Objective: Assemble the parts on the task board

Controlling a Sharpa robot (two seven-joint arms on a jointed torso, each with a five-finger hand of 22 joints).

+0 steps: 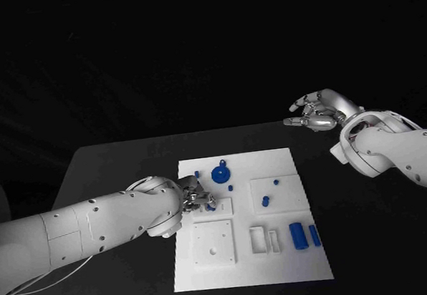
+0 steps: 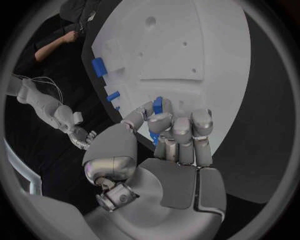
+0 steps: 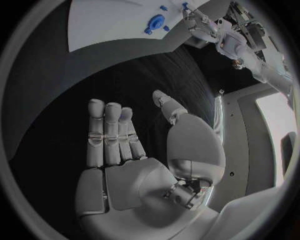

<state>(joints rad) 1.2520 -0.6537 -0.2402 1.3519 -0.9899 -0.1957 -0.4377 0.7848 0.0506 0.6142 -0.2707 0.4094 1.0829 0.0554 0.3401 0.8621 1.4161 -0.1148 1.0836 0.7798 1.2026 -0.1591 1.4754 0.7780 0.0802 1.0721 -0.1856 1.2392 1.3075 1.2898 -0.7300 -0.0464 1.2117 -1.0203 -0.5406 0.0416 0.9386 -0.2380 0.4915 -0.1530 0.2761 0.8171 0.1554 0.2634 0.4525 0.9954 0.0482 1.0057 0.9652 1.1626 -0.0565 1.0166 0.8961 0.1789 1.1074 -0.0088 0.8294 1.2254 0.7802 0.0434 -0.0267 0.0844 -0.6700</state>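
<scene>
1. Left wrist view shows what the head view hides: the left hand [image 2: 165,137] pinches a small blue part [image 2: 157,105] between thumb and curled fingers. From the head view the left hand [image 1: 190,197] is just a knot of silver fingers over the task board [image 1: 290,268], grip detail unreadable.
2. Right wrist view: right hand [image 3: 134,145] holds nothing, fingers partly bent and side by side, thumb set apart (palm bare). Head view puts the right hand [image 1: 317,112] off the board, beyond its far right corner, above the black table [image 1: 112,166].
3. Pinched part sits at the left fingertips, just over the board's white surface [image 2: 206,45]; contact with the board can't be told.
4. Round blue part with a stem [image 1: 221,172]: just beyond the left hand, on the board. Also visible in the right wrist view [image 3: 155,22], well ahead of the right fingertips.
5. Small blue peg [image 1: 266,200]: to the right of the left hand, on a raised square block. Two blue bars [image 1: 305,235] stand side by side nearer the robot, well apart from both hands.
6. Board: matte white flat plate, with a square plate with holes [image 1: 213,243] and a slotted frame [image 1: 264,240]. Parts are smooth blue plastic. Hands are silver metal, arms glossy white shells.
</scene>
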